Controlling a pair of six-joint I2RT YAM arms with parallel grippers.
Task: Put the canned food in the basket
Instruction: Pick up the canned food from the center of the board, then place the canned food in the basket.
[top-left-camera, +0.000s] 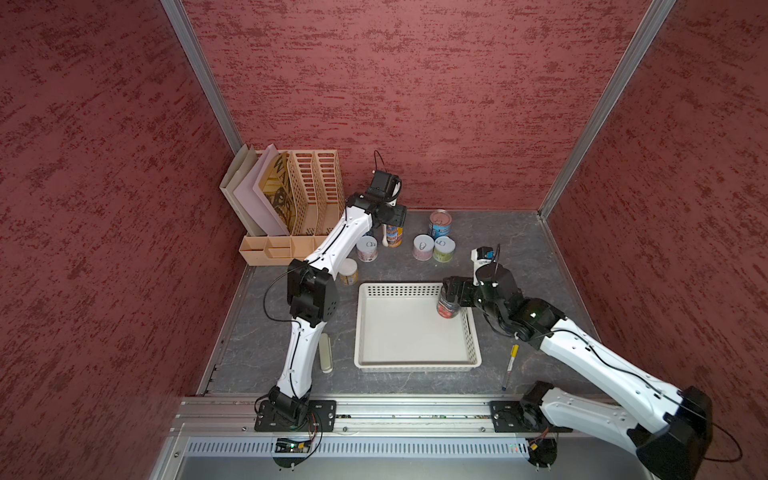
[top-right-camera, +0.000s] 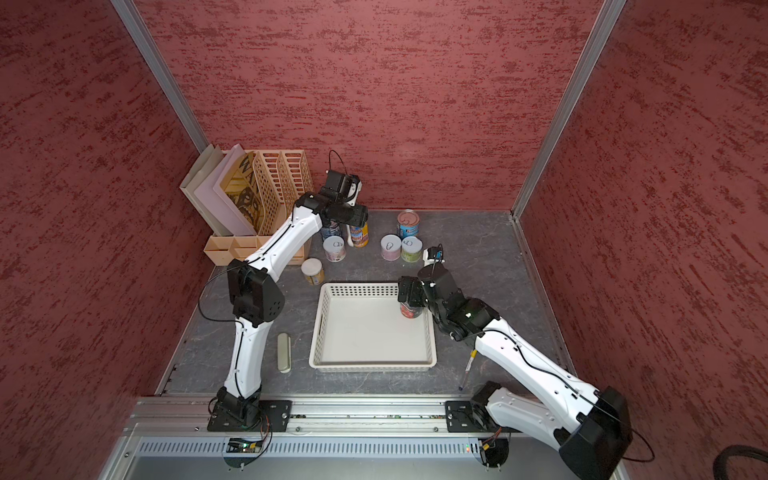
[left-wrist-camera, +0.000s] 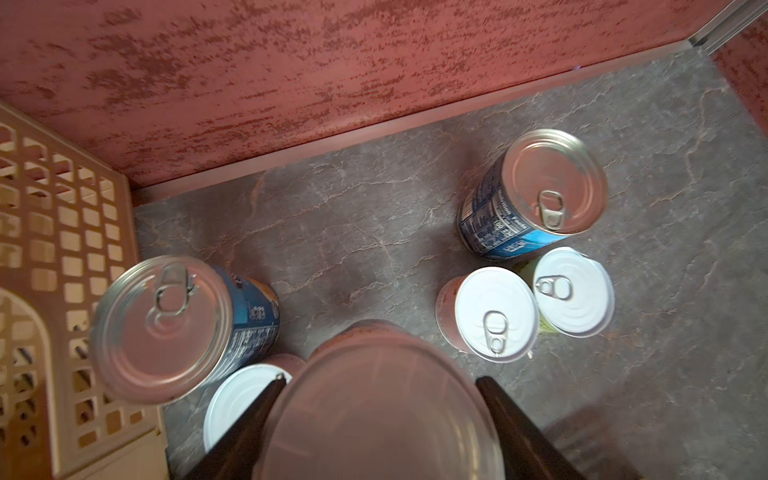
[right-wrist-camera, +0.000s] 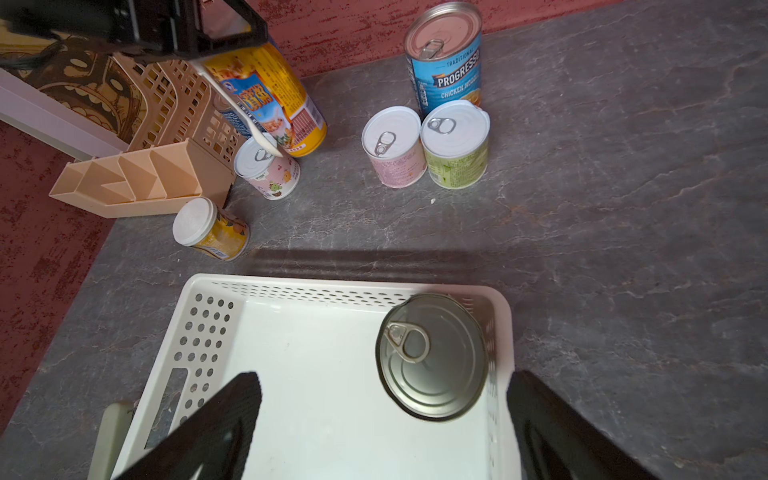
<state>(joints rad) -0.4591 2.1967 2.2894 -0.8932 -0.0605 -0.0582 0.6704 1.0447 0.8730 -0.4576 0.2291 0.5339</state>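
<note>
Right gripper (right-wrist-camera: 383, 380): fingers spread wide, gripping nothing. The red-labelled can (right-wrist-camera: 432, 357) stands upright just beneath and between them, nearer one finger, in a corner of the basket (right-wrist-camera: 203, 332).

Farther back, left gripper (left-wrist-camera: 380, 380): clamped on the yellow-orange can (left-wrist-camera: 382, 419), one finger on each side. A blue-labelled can (left-wrist-camera: 540, 183) stands well beyond its tips.

A dark grey, stone-patterned table (top-left-camera: 519, 257) carries a white basket (top-left-camera: 415, 365) near its middle. Behind the basket stand a pink tin (top-left-camera: 423, 247) and a green tin (top-left-camera: 444, 249), touching, with a blue-labelled can (top-left-camera: 439, 224) just behind them. Beyond the basket's far left corner stand a yellow tin (top-left-camera: 348, 272), a cartoon-printed tin (top-left-camera: 367, 248) and a second blue can (left-wrist-camera: 166, 328), beside a tan file organizer (top-left-camera: 307, 199). Left of the basket lies a beige case (top-left-camera: 326, 353); right of it, a pen (top-left-camera: 510, 365).
</note>
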